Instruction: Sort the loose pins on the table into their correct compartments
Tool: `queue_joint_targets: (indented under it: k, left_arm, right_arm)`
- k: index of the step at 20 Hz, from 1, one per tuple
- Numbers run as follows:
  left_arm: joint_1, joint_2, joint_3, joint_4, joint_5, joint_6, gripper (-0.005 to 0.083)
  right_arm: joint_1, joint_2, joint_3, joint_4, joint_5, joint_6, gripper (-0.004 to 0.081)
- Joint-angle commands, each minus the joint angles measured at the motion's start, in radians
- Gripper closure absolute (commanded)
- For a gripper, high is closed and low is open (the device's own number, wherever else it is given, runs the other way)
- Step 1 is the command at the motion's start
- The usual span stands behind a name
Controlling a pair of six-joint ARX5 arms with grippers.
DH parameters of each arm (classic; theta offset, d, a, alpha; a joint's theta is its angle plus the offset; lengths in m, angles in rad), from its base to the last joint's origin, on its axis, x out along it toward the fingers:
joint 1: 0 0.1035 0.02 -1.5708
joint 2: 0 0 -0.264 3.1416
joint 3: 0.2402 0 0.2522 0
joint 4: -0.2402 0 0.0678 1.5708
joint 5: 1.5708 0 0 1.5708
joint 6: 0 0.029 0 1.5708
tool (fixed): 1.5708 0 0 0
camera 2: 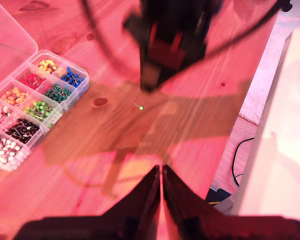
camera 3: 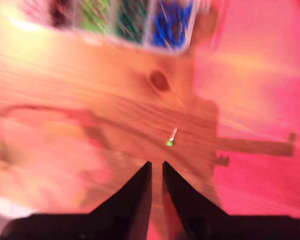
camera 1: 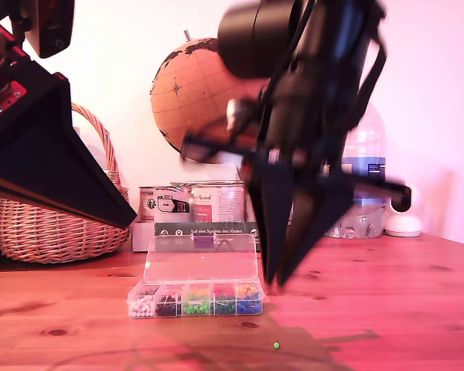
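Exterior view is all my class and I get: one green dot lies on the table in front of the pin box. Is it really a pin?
Observer: Yes. The second wrist view shows the green pin lying flat on the table, with its pale shaft pointing toward the box.
Operator: Does the box hold only the row we see?
Observer: No. The first wrist view shows a second row behind it, with yellow, red, orange and pinkish-white heads.
Operator: Is a hand holding anything?
Observer: My first hand has its jaws together and nothing between them. The pin lies ahead of it.
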Motion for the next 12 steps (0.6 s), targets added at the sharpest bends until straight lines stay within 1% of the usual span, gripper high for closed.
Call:
queue_joint_targets:
  k: [1,6,9,12]
  left_arm:
    - [-0.003,0.009,-0.008,0.008,0.0,-0.003,0.0793]
    - [-0.003,0.009,-0.008,0.006,0.0,-0.004,0.0793]
    - [-0.003,0.009,-0.008,0.006,0.0,-0.006,0.0793]
    - [-0.003,0.009,-0.008,0.007,0.0,-0.006,0.0793]
  right_arm:
    - [0.004,0.029,0.005,-0.002,-0.005,-0.002,0.0715]
    - [0.004,0.039,0.006,0.0,-0.006,-0.002,0.0713]
    - [0.004,0.039,0.009,0.003,-0.006,-0.003,0.0676]
    - [0.004,0.039,0.011,0.033,-0.006,-0.002,0.0676]
